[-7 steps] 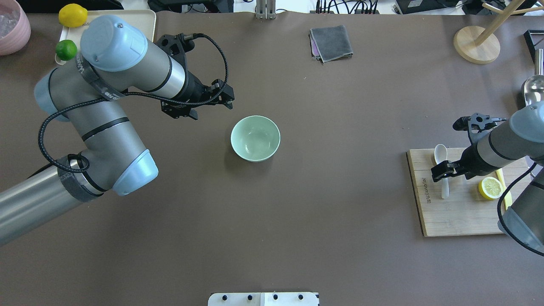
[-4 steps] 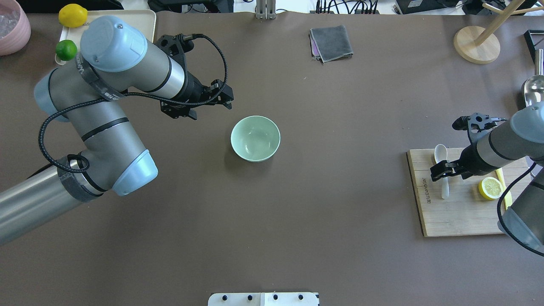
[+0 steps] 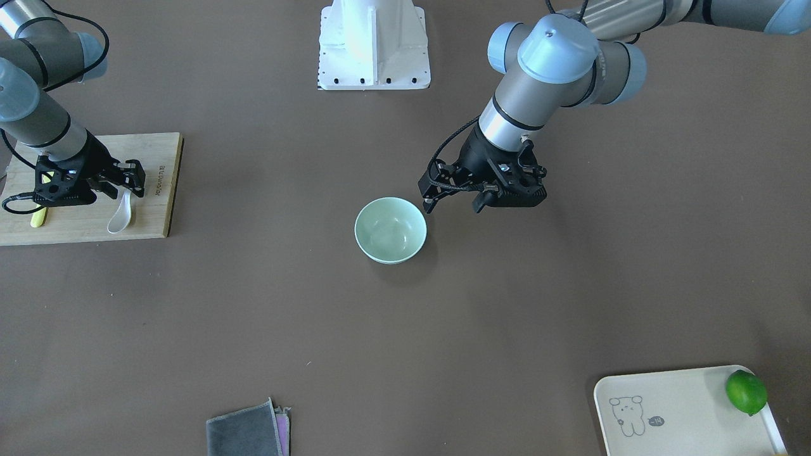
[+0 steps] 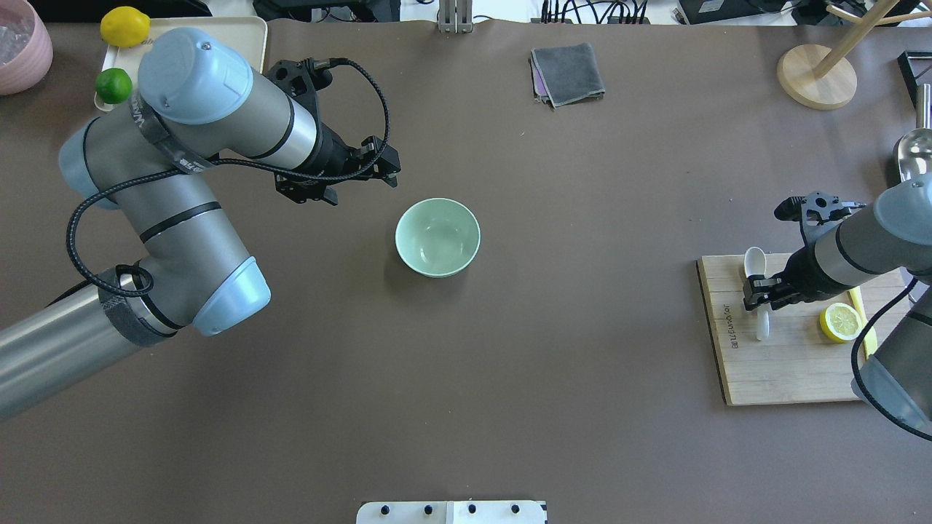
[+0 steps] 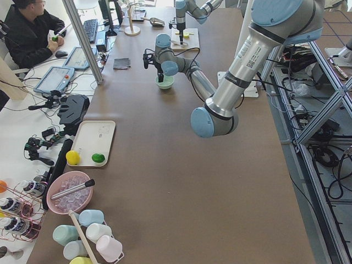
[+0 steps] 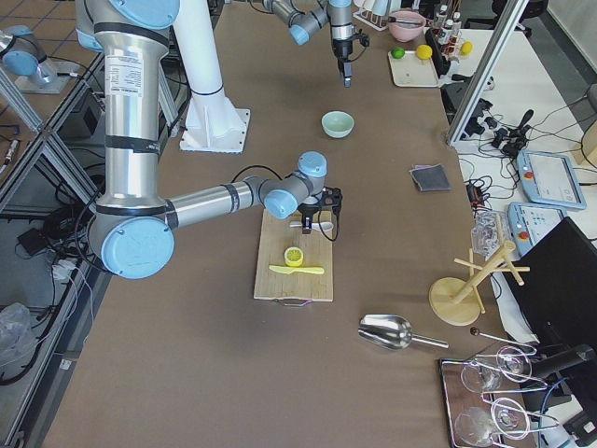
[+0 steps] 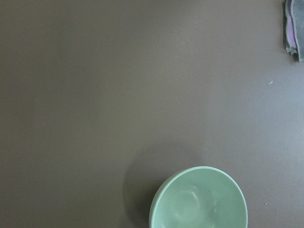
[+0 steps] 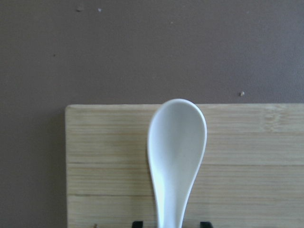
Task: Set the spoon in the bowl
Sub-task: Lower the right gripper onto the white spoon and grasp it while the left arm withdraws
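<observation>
The white spoon (image 4: 754,262) lies on a wooden cutting board (image 4: 786,371) at the table's right, with its scoop pointing away from me. In the right wrist view its scoop (image 8: 177,142) fills the centre. My right gripper (image 4: 757,297) is low over the spoon's handle and open, with one fingertip on each side of the handle and a gap to it. The mint-green bowl (image 4: 437,237) stands empty at mid-table and also shows in the left wrist view (image 7: 199,199). My left gripper (image 4: 362,185) hovers open and empty just beside the bowl's far-left rim.
A lemon half (image 4: 840,322) and a yellow knife (image 4: 863,313) lie on the board beside the spoon. A grey cloth (image 4: 568,73) lies at the far middle. A cream tray (image 4: 251,36) with a lime (image 4: 113,85) sits far left. A wooden stand (image 4: 815,76) and a metal scoop (image 4: 914,153) are far right.
My right gripper has shifted slightly over the spoon's handle and its fingers stand closer together. The left arm, the bowl and the spoon have not moved.
</observation>
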Available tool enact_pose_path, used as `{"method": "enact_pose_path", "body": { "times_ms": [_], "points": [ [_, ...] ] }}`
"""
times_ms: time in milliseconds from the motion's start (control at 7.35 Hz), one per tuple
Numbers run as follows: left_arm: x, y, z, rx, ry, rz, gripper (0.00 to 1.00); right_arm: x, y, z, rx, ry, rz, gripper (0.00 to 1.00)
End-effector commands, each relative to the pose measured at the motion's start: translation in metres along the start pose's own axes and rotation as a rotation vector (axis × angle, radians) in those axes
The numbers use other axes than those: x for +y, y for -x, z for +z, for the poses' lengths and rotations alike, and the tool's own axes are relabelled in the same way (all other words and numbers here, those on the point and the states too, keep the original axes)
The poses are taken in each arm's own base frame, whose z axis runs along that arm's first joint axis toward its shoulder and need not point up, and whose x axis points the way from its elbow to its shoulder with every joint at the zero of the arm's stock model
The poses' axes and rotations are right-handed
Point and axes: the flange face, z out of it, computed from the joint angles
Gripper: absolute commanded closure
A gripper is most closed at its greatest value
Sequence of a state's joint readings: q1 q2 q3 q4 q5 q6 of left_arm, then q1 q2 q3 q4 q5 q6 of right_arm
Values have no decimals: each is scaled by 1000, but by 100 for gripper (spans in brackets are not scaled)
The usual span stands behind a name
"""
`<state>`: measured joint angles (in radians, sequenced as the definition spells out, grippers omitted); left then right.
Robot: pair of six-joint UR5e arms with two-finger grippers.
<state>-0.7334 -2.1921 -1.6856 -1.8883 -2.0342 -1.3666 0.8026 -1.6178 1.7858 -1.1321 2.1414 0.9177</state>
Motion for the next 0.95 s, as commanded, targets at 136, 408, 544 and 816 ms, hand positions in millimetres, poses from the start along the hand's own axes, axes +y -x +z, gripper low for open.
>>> {"method": "enact_pose_path", "body": {
  "times_ms": [136,408,544,816],
  "points": [
    [-1,0,-1,0,-1,2,2,0,8,-6,-16,-4,-6,100],
    [-17,39,-15,-30,-44,86,2,-1,21,-29,-55,-16,-16,100],
    [-17,76,-17,-73,-73,148,2,-4,21,-36,-62,-30,-13,100],
    [-29,94,-21,-95,-201,179,2,-14,45,-51,-95,-63,-41,100]
  ]
}}
